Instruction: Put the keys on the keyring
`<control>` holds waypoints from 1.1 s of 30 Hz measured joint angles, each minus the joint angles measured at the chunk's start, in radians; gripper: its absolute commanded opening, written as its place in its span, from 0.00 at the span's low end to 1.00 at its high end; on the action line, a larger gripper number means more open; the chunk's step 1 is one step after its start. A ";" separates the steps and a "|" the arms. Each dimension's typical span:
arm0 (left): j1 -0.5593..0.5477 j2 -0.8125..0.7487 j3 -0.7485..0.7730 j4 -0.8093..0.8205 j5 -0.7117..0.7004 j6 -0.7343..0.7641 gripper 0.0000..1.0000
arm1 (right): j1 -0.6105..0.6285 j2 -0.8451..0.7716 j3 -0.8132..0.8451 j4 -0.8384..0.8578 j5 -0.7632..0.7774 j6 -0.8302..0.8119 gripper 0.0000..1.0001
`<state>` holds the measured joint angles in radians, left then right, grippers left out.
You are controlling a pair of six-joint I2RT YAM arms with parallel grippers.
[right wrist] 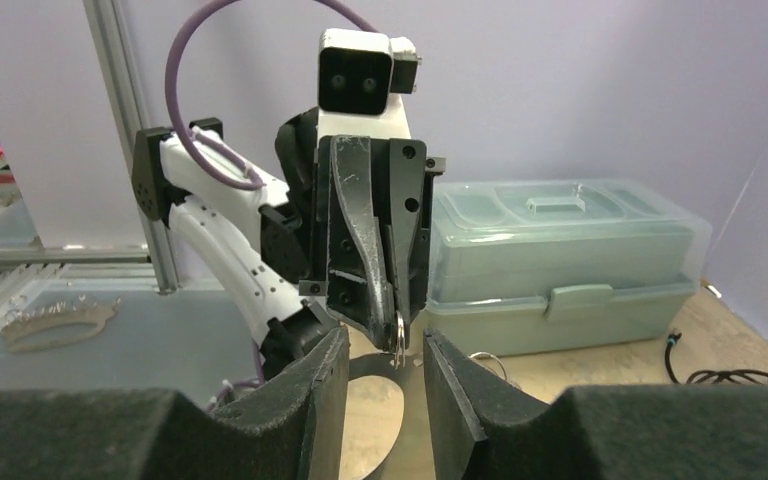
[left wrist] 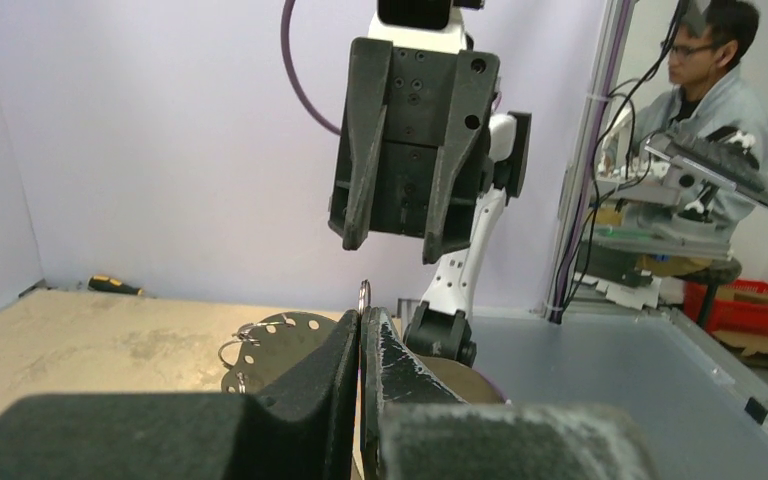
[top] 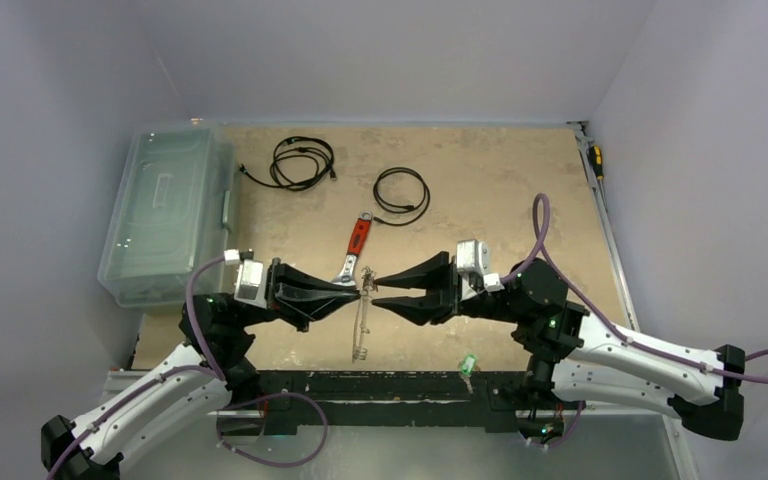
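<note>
Nearest, green key (top: 468,364) lies at the near edge, well apart from both grippers. Keyring (top: 361,330) has its long axis running near-to-far, with the far end pinched in the left gripper (top: 357,290), which is clamped tight. Right gripper (top: 375,291) is spread and empty, just beside the ring. Wire looks thin, light, springy and slippery; probably best gripped on the wire itself. Wrench (top: 356,245) lies beyond.
</note>
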<state>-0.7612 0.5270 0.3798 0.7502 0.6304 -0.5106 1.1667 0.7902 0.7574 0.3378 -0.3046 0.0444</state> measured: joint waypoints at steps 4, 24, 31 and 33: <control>0.000 0.002 -0.016 0.073 -0.011 -0.033 0.00 | 0.000 0.029 0.000 0.059 0.000 0.020 0.35; 0.001 0.000 -0.031 0.162 -0.034 -0.056 0.00 | 0.000 0.153 0.009 0.123 -0.013 0.053 0.18; 0.001 -0.001 -0.031 0.162 -0.035 -0.056 0.00 | 0.000 0.158 0.013 0.123 -0.028 0.053 0.11; 0.001 -0.001 -0.031 0.162 -0.036 -0.056 0.00 | 0.000 0.158 0.015 0.123 -0.031 0.053 0.06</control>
<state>-0.7601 0.5259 0.3485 0.9123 0.5945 -0.5663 1.1667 0.9482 0.7723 0.4606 -0.3359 0.0978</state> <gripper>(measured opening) 0.009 0.124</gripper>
